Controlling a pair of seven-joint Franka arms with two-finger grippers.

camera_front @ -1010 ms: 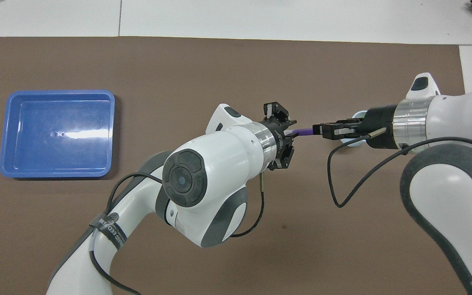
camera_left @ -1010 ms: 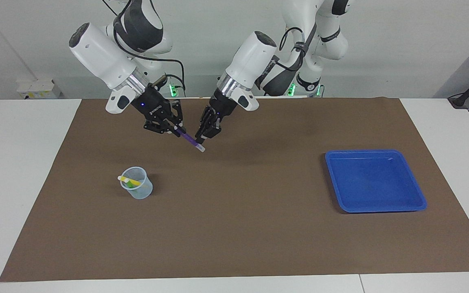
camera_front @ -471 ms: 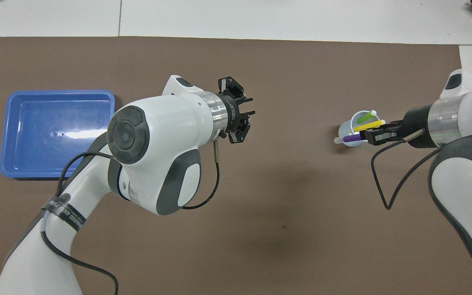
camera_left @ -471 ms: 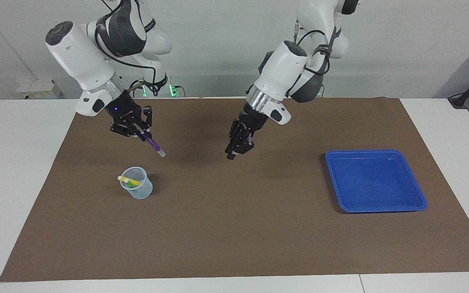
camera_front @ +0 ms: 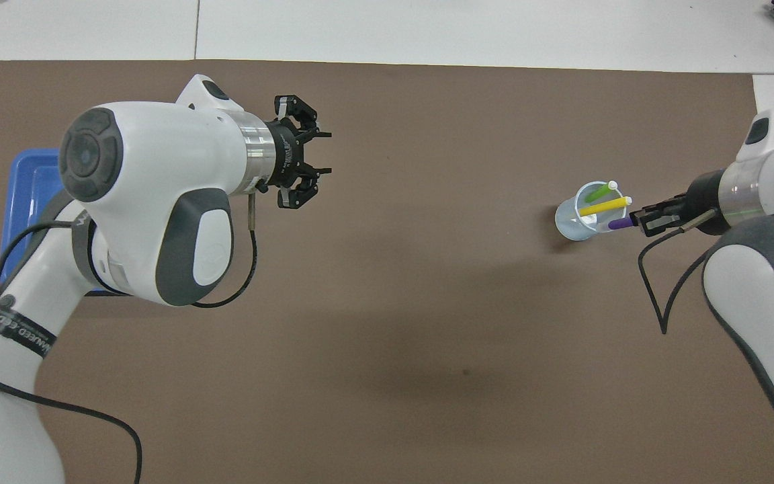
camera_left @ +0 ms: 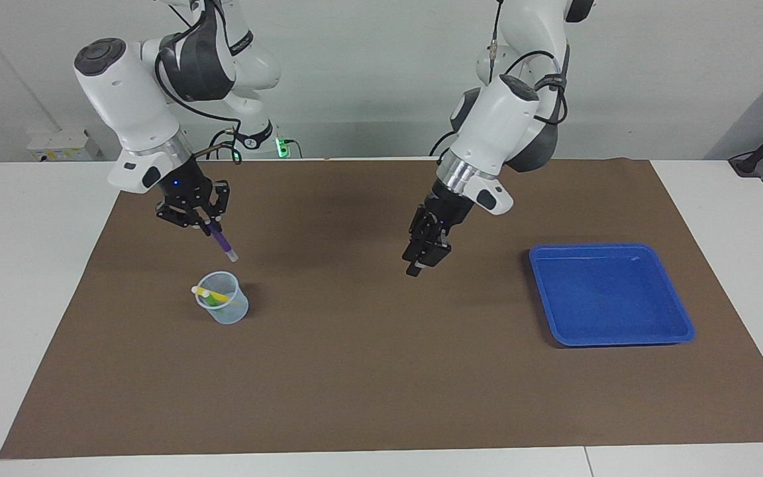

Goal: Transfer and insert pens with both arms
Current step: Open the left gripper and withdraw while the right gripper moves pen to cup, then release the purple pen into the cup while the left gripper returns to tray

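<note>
Colours on the brown mat (camera_left: 381,371)
Blue tray (camera_left: 679,328); clear cup (camera_left: 230,313); yellow pen (camera_left: 214,295), green pen (camera_front: 598,193), purple pen (camera_left: 221,240).

Glossy blue plastic tray (camera_left: 683,331), matt mat (camera_left: 381,384)
</note>
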